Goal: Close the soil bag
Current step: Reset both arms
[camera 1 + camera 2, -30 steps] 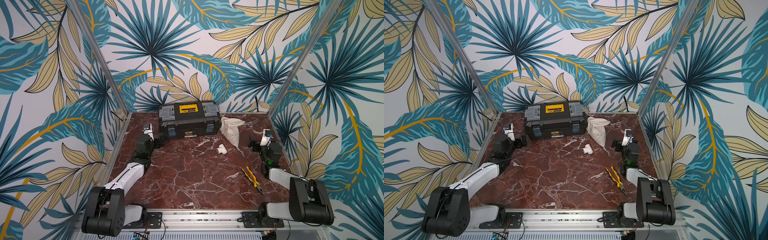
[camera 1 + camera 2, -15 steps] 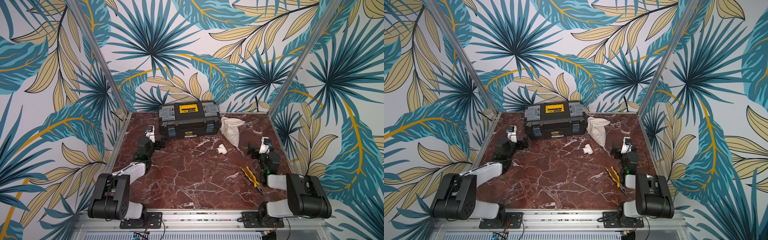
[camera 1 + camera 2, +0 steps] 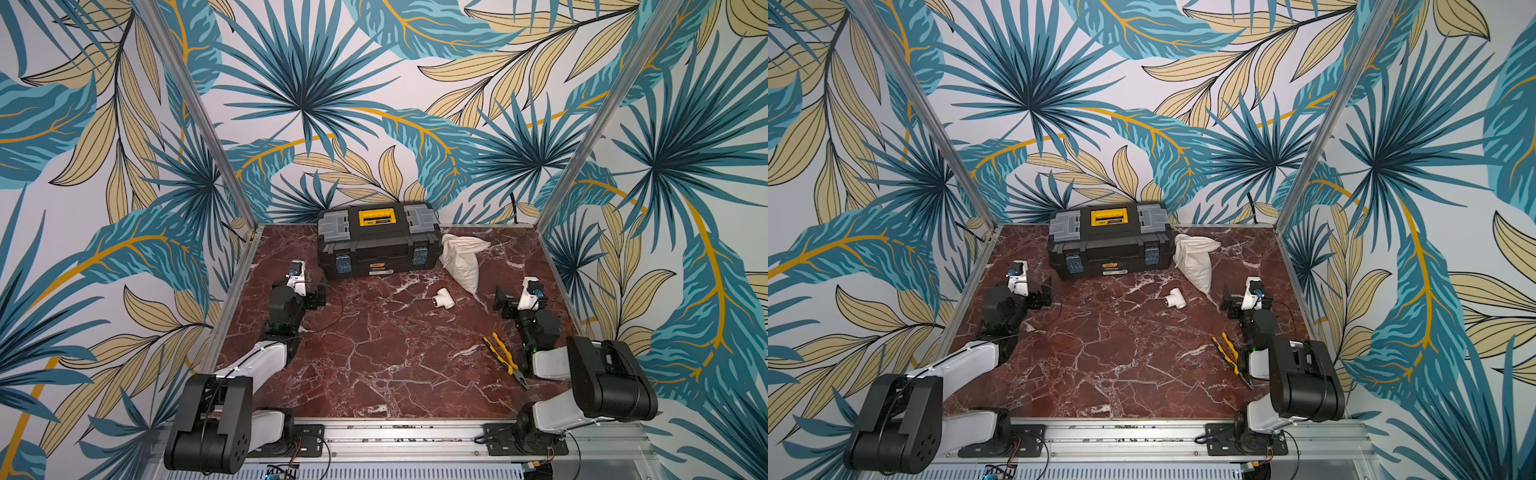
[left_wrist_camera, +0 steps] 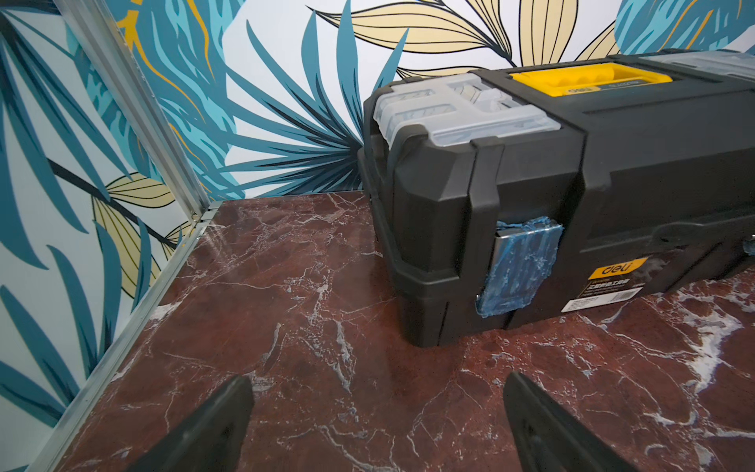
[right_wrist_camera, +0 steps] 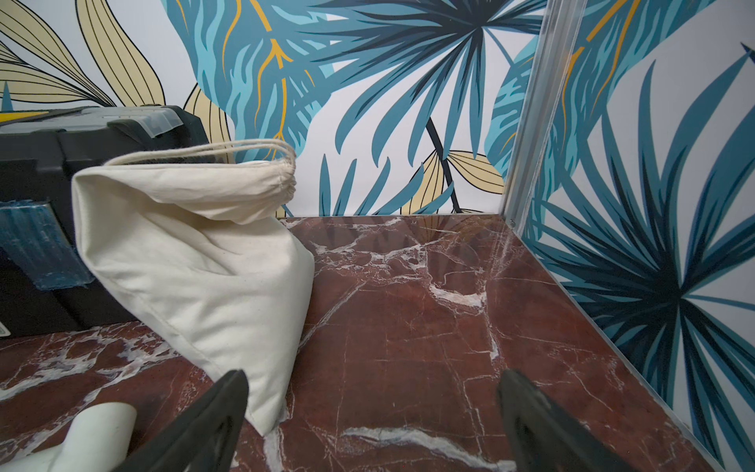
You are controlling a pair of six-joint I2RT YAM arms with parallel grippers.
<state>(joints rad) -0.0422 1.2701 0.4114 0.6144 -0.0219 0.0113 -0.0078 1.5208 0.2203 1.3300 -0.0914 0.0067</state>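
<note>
The soil bag (image 3: 461, 262) (image 3: 1196, 262), a cream cloth sack, leans against the right end of the toolbox. In the right wrist view the soil bag (image 5: 196, 253) has its folded mouth at the top, with a cord loop (image 5: 245, 149) standing above it. My right gripper (image 3: 505, 301) (image 3: 1231, 301) (image 5: 371, 408) is open just in front of the bag's lower corner, with nothing between its fingers. My left gripper (image 3: 316, 297) (image 3: 1042, 297) (image 4: 378, 408) is open and empty over bare marble, in front of the toolbox's left corner.
A black toolbox (image 3: 376, 243) (image 3: 1108, 245) (image 4: 572, 196) with a yellow handle stands at the back wall. A white T-shaped pipe fitting (image 3: 444, 298) (image 3: 1175, 298) (image 5: 94, 429) lies in front of the bag. Yellow pliers (image 3: 505, 359) (image 3: 1229, 353) lie by the right arm. Walls enclose three sides.
Both arms have shifted a little and both grippers have come slightly toward the front edge. They stay open. The bag has not moved.
</note>
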